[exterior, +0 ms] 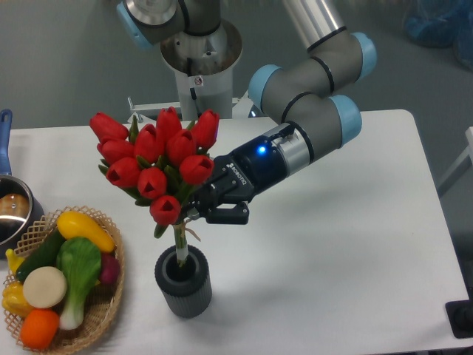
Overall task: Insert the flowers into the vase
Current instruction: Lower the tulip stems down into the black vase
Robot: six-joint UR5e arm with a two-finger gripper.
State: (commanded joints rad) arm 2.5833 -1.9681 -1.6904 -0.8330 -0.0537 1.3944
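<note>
We see the end effector [198,212] at the centre of the frame pinching the stems of the flowers [159,164], whose red buds spread out to the upper left of it. The bunch is tilted, and the stem ends reach down into the round mouth of the vase [183,282], which stands upright on the white tabletop [332,259] in the lower centre. At the lower left we find a wicker basket [103,314] of toy vegetables, and at the left edge a metal pot [11,214] with a blue handle.
</note>
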